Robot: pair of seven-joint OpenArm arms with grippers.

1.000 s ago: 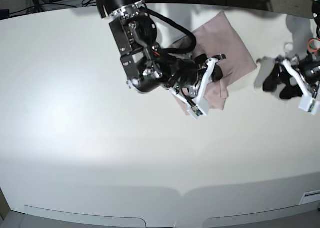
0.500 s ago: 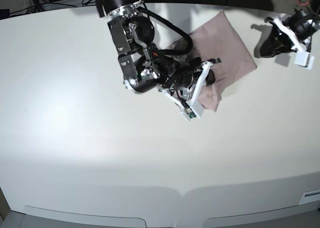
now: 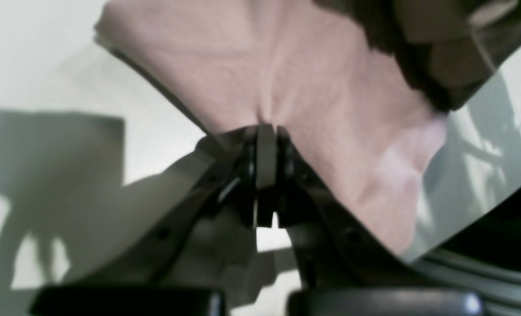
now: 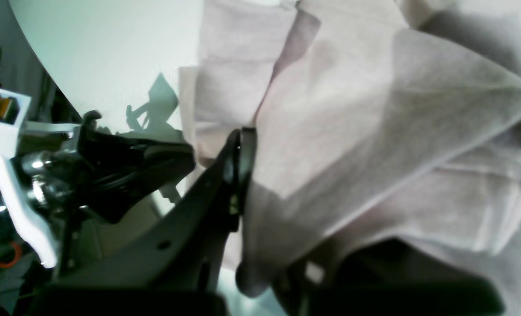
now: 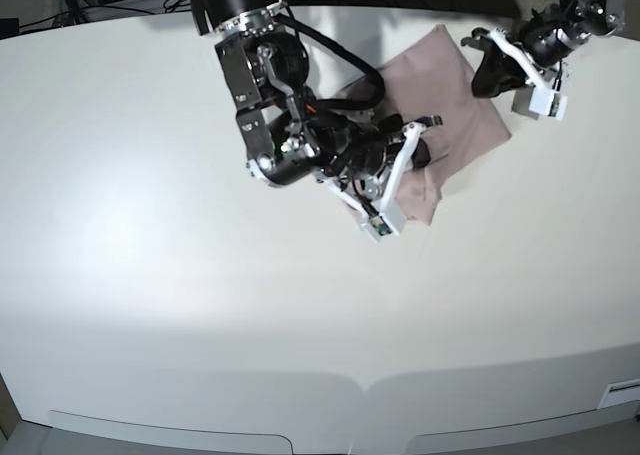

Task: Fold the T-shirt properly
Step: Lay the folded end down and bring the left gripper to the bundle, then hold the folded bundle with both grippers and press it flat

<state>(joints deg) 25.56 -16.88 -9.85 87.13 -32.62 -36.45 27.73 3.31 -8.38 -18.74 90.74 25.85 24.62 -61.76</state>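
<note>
Table (image 5: 150,275): pale, matte.

Right gripper (image 5: 415,145): over the near left part of the T-shirt; jaws clamped on a fold of cloth.

T-shirt (image 5: 455,100): dusty pink, folded into a compact bundle at the far centre-right of the table; long axis diagonal, from near left to far right.

Left gripper (image 5: 485,70): at the bundle's far right edge; jaws closed, pinching pink cloth (image 3: 287,79).

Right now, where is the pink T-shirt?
In the base view the T-shirt lies folded at the table's far edge, right of centre, between the right gripper and the left gripper.
</note>
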